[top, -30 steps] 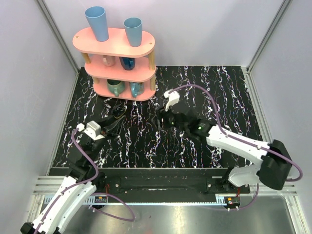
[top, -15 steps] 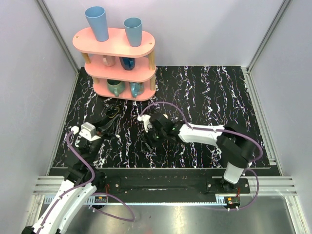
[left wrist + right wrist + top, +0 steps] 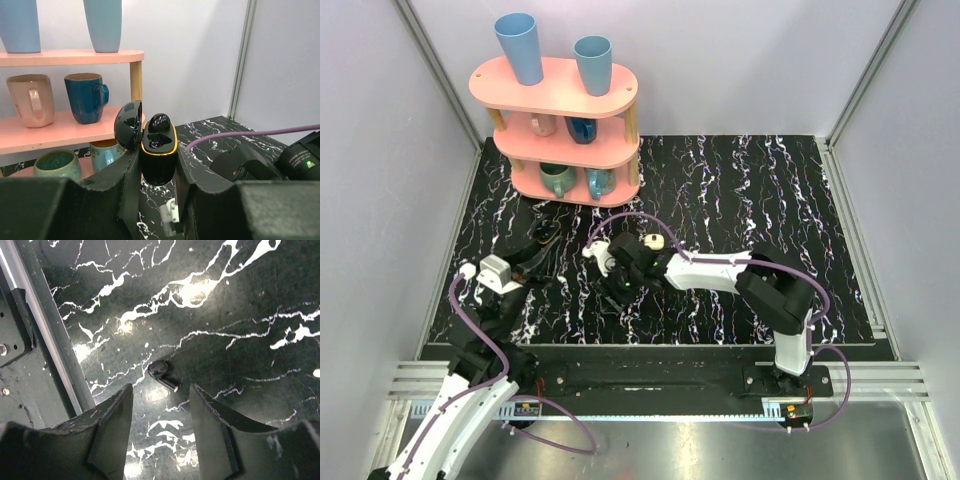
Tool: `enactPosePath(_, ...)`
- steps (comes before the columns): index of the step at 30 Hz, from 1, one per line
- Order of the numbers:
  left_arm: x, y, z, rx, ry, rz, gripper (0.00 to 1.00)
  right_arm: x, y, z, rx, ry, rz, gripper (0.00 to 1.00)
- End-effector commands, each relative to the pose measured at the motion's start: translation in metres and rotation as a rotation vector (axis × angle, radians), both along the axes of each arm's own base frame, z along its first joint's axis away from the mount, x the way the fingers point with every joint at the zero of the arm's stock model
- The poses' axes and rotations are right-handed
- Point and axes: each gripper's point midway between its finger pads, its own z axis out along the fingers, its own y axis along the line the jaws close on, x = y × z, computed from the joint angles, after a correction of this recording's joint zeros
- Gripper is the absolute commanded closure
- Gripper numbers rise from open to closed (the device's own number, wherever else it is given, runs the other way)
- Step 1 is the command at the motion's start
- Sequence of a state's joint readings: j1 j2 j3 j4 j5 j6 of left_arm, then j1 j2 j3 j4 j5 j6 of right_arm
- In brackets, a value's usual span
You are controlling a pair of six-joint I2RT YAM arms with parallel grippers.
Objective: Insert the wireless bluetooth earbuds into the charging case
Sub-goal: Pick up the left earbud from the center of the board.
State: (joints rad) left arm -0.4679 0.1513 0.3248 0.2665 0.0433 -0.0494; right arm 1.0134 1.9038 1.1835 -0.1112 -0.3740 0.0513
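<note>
Right gripper (image 3: pixel 159 410) hovered low over black marbled table (image 3: pixel 240 305), jaws spread, nothing held. Loose earbud (image 3: pixel 162 373), black with short stem, lay flat on table below gap between jaws, touching neither. Farther back, left gripper (image 3: pixel 158 175) was clamped on sides of glossy black charging case (image 3: pixel 158 155), held upright above table, lid (image 3: pixel 128 125) swung open to left. Seated earbud (image 3: pixel 159 121) sat in case. Pink shelf (image 3: pixel 60 57) with mugs (image 3: pixel 86 97) stood behind.
</note>
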Motion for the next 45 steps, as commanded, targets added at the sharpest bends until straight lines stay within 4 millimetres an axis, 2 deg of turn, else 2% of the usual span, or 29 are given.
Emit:
enactPosePath(1, -0.008, 0.01, 0.026, -0.041, -0.054, 0.027, 1.0, 0.014, 0.022, 0.01, 0.008, -0.086, -0.026, 0.45)
enactPosePath(7, -0.009, 0.011, 0.026, -0.042, -0.055, 0.028, 1.0, 0.012, 0.028, 0.004, -0.021, -0.129, -0.035, 0.44)
enactPosePath(20, -0.008, 0.011, 0.025, -0.044, -0.054, 0.032, 1.0, 0.01, 0.027, -0.015, -0.106, -0.178, -0.053, 0.46)
enactPosePath(45, -0.007, 0.011, 0.02, -0.041, -0.043, 0.033, 1.0, 0.0, 0.02, -0.018, -0.188, -0.195, -0.063, 0.54)
